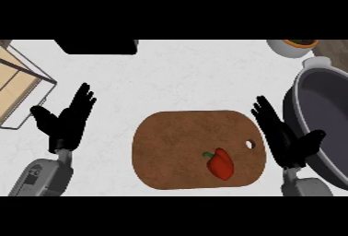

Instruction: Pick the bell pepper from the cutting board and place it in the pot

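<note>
A red bell pepper (220, 163) with a green stem is seen lying on the brown cutting board (176, 147), in the board's lower right part, just below and left of the board's hanging hole. It is not touched by either hand. The right hand (285, 138) is held open, fingers straight, between the board's right edge and the dark grey pot (326, 120), the thumb overlapping the pot's rim. The pot is cut off by the right edge of the view. The left hand (65, 122) is held open, fingers up, at the left, well apart from the board. A wooden crate (17, 87) is seen far left, a potted plant (292, 46) at the top right.
</note>
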Controlling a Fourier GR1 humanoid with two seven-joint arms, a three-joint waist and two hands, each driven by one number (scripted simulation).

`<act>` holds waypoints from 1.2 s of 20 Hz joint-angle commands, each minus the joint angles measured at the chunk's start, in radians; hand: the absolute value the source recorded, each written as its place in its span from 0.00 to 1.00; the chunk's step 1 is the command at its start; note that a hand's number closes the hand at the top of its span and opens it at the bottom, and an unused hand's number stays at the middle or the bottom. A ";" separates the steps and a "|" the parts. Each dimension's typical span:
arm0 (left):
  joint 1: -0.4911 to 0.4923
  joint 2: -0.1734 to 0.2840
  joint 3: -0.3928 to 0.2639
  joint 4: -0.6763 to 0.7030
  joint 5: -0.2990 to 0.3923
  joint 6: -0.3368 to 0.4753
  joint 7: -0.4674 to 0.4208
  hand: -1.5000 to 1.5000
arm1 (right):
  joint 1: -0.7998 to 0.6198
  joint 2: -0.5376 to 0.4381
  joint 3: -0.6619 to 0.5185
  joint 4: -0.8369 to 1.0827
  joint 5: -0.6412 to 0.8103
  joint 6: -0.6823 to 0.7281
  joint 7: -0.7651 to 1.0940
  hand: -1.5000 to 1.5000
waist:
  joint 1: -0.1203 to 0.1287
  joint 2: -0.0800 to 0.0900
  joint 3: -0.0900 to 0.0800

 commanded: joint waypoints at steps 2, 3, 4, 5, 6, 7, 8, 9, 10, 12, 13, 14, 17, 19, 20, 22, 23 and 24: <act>-0.039 0.003 0.005 -0.032 -0.022 0.028 0.005 0.50 | -0.164 -0.042 0.042 0.009 0.011 0.122 -0.004 1.00 | 0.047 -0.038 0.039; -0.067 0.022 0.013 -0.040 -0.035 0.032 -0.005 0.50 | -0.222 -0.069 0.065 -0.002 0.009 0.199 -0.025 1.00 | 0.070 -0.036 0.040; -0.076 0.041 0.024 -0.057 -0.042 0.031 -0.019 0.50 | -0.253 -0.072 0.099 -0.008 0.026 0.249 -0.067 1.00 | 0.095 -0.036 0.042; -0.104 0.059 0.025 -0.075 -0.049 0.025 -0.016 0.50 | -0.308 -0.083 0.120 -0.021 0.026 0.304 -0.085 1.00 | 0.122 -0.036 0.043; -0.116 0.069 0.024 -0.081 -0.071 0.034 -0.038 0.50 | -0.354 -0.112 0.126 -0.036 0.016 0.371 -0.105 1.00 | 0.139 -0.035 0.044; -0.084 0.040 0.007 -0.055 -0.048 0.023 -0.010 0.50 | -0.403 -0.259 0.144 -0.140 0.258 0.285 -0.164 1.00 | 0.127 -0.097 0.018; -0.103 0.046 0.006 -0.085 -0.056 0.028 -0.008 0.50 | -0.391 -0.267 0.175 -0.071 0.318 0.300 -0.220 1.00 | 0.128 -0.045 0.040; -0.114 0.044 0.004 -0.118 -0.071 0.061 0.010 0.50 | -0.384 -0.190 0.170 0.060 0.295 0.304 -0.333 0.00 | 0.115 -0.027 0.044; -0.118 0.051 0.009 -0.148 -0.069 0.071 0.035 0.50 | -0.380 -0.186 0.166 0.112 0.281 0.341 -0.423 0.00 | 0.108 -0.027 0.045; -0.134 0.064 0.028 -0.135 -0.060 0.068 0.057 0.50 | -0.415 -0.175 0.154 0.194 0.266 0.394 -0.573 0.00 | 0.095 -0.023 0.044; -0.108 0.056 0.027 -0.143 -0.058 0.065 0.039 0.50 | -0.437 -0.221 0.127 0.214 0.234 0.470 -0.630 0.00 | 0.087 -0.026 0.043; -0.064 0.056 0.011 -0.184 -0.069 0.074 0.045 0.50 | -0.439 -0.205 0.130 0.253 0.251 0.468 -0.697 0.00 | 0.088 -0.030 0.042; -0.079 0.055 0.011 -0.233 -0.078 0.114 0.121 0.50 | -0.510 -0.246 0.135 0.309 0.296 0.538 -0.823 0.00 | 0.062 -0.035 0.041; -0.061 0.087 0.031 -0.261 -0.077 0.101 0.145 0.50 | -0.564 -0.249 0.165 0.357 0.349 0.540 -0.825 0.00 | 0.056 -0.037 0.040; -0.038 0.093 0.043 -0.281 -0.068 0.099 0.136 0.50 | -0.548 -0.309 0.192 0.300 0.342 0.604 -0.803 0.00 | 0.054 -0.040 0.039; -0.058 0.092 0.061 -0.231 -0.066 0.089 0.117 0.50 | -0.608 -0.342 0.227 0.291 0.370 0.630 -0.762 0.00 | 0.048 -0.037 0.038; -0.007 0.091 0.048 -0.260 -0.073 0.080 0.093 0.50 | -0.609 -0.335 0.277 0.265 0.417 0.604 -0.743 0.00 | 0.056 -0.040 0.038; -0.035 0.091 0.041 -0.300 -0.070 0.099 0.143 0.50 | -0.608 -0.358 0.324 0.271 0.455 0.618 -0.730 0.00 | 0.062 -0.040 0.039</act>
